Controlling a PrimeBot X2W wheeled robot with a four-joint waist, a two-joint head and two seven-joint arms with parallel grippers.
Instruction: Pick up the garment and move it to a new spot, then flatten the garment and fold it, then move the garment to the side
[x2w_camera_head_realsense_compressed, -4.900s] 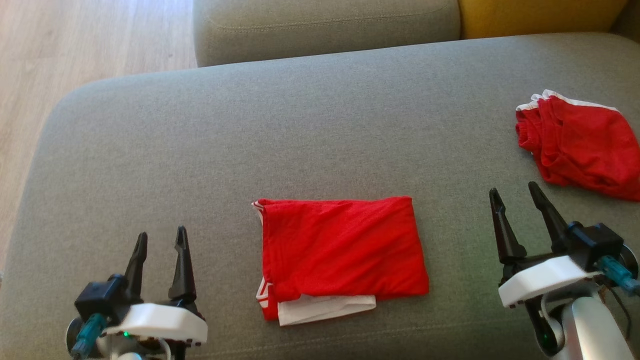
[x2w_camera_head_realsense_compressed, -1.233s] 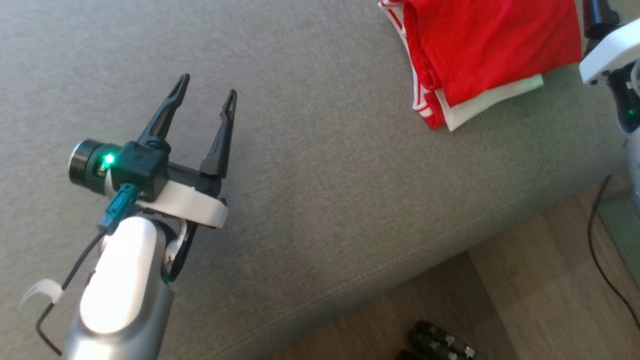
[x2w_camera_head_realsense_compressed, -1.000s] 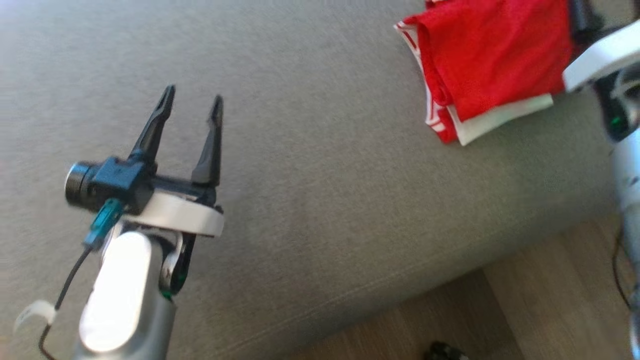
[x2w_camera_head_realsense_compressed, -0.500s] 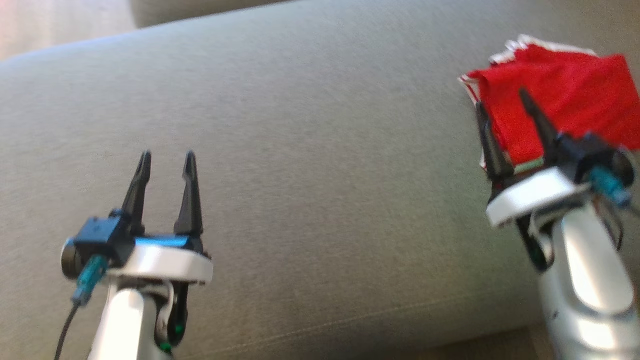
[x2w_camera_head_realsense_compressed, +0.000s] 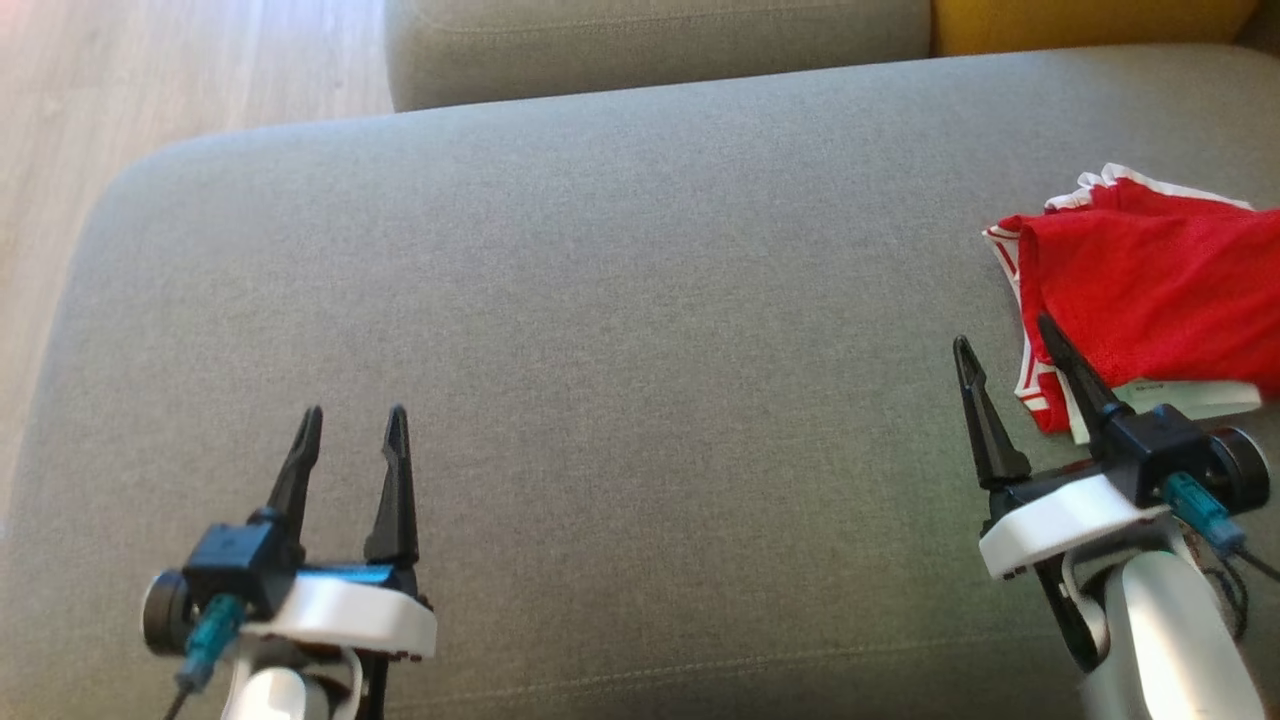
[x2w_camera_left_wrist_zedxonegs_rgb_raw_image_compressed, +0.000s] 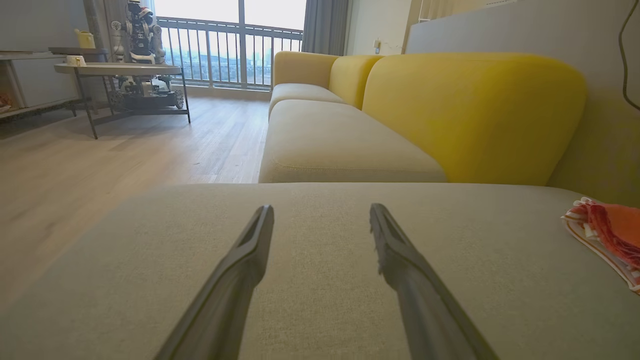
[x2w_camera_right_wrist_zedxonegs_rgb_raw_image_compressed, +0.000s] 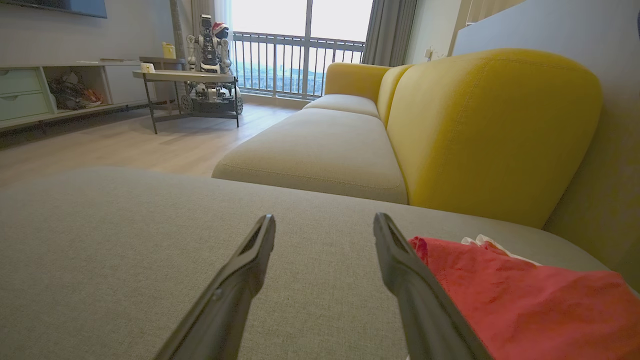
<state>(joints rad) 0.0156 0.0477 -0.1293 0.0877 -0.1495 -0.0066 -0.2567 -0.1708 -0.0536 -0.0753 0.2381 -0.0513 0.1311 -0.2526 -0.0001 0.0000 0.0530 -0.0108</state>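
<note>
- Garment (x2w_camera_head_realsense_compressed: 1150, 290): red cloth with white trim, folded, lying on the grey seat cushion (x2w_camera_head_realsense_compressed: 600, 300) at the far right of the head view; the picture's edge cuts part of it off; a white layer pokes out under its near edge
- Right gripper (x2w_camera_head_realsense_compressed: 1004, 332): low over the cushion, just left of the garment; its two dark fingers stand well apart with nothing between them; in the head view the right-hand finger crosses the garment's left edge; whether it touches the cloth cannot be told
- Left gripper (x2w_camera_head_realsense_compressed: 355, 412): at the lower left of the head view, over bare cushion, well apart from the garment; fingers spread, holding nothing
- Left wrist view: the garment sits at the right edge, off to the side of the spread fingers
- Surroundings: a second grey seat (x2w_camera_head_realsense_compressed: 650, 50) lies beyond the cushion; a yellow backrest (x2w_camera_left_wrist_zedxonegs_rgb_raw_image_compressed: 470, 110) rises behind it; pale wooden floor (x2w_camera_head_realsense_compressed: 150, 80) lies to the left; a wheeled robot stands on the floor behind a low table (x2w_camera_left_wrist_zedxonegs_rgb_raw_image_compressed: 120, 70), near a window with railings
</note>
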